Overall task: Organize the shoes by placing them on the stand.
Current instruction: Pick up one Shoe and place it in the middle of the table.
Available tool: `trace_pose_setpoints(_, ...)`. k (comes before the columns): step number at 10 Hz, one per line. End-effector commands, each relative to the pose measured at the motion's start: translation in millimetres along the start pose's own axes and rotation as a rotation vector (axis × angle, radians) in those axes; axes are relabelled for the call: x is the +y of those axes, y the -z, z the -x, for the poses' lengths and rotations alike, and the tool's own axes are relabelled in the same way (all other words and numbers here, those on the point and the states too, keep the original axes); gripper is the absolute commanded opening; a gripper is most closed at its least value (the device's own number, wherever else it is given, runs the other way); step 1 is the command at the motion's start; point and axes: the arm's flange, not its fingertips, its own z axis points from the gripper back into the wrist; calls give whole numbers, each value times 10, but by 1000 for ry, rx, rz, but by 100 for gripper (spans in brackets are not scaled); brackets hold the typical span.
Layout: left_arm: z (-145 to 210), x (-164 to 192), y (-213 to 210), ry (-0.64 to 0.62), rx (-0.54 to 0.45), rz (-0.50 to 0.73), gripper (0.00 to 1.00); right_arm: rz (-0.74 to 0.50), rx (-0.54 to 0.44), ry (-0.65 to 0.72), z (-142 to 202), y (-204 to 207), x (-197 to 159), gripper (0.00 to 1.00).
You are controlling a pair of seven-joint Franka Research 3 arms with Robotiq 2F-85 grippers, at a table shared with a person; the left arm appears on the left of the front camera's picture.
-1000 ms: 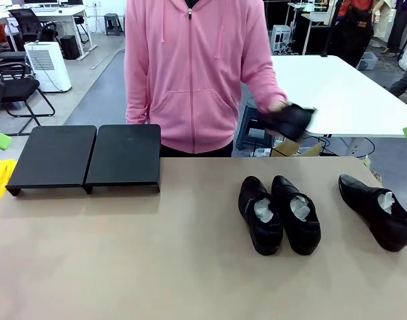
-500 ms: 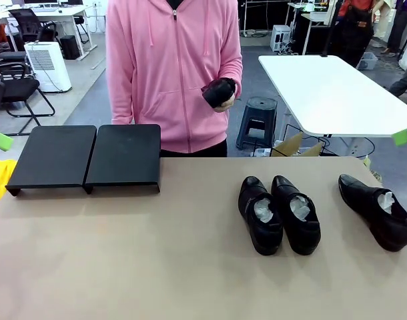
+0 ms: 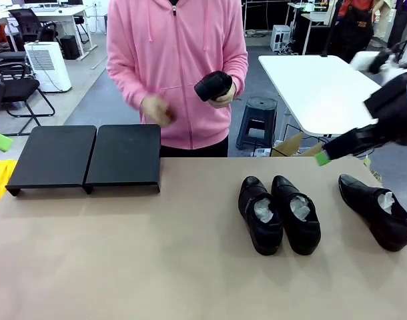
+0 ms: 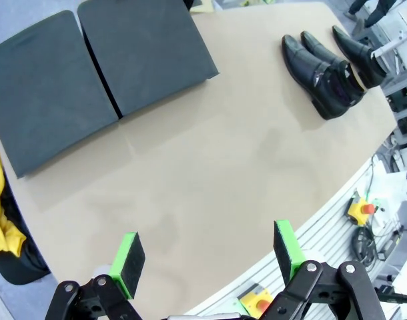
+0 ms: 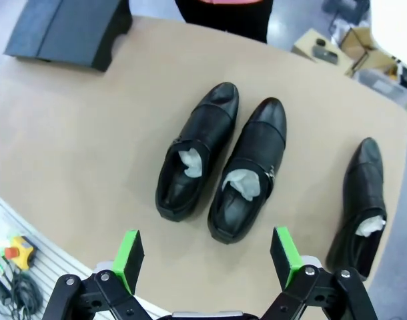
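Tan tabletop (image 3: 157, 267), office behind. At far left the stand (image 3: 90, 157) bears nothing; no shoe placed yet. Pair of shoes (image 3: 297, 217) sits mid-table, single shoe (image 3: 377, 210) to its right, and a fourth shoe (image 3: 212, 85) is in the person's hand (image 3: 225, 99) at chest height. Step in hand, as I judge it: approach for the first pick. Your right gripper (image 5: 207, 257) hangs over the pair, fingers wide apart, empty; next it must descend and close across one upper. Your left gripper (image 4: 207, 257) is likewise spread, empty

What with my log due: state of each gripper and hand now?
Left gripper: open, empty.
Right gripper: open, empty.
Person's hand: holding a shoe.
Other hand: empty.
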Motion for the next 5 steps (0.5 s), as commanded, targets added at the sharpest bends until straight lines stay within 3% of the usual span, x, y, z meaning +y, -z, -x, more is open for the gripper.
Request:
trace_pose_setpoints(1,1,12,-24,1,-8,22,100,61,15,53,274,205,-81,100)
trace_pose_setpoints(2,1,12,-24,1,-8,22,100,0,0,0,0,0,0,100)
trace_pose_setpoints(5,1,12,-24,1,-8,22,100,15,11,16,-21,106,18,100)
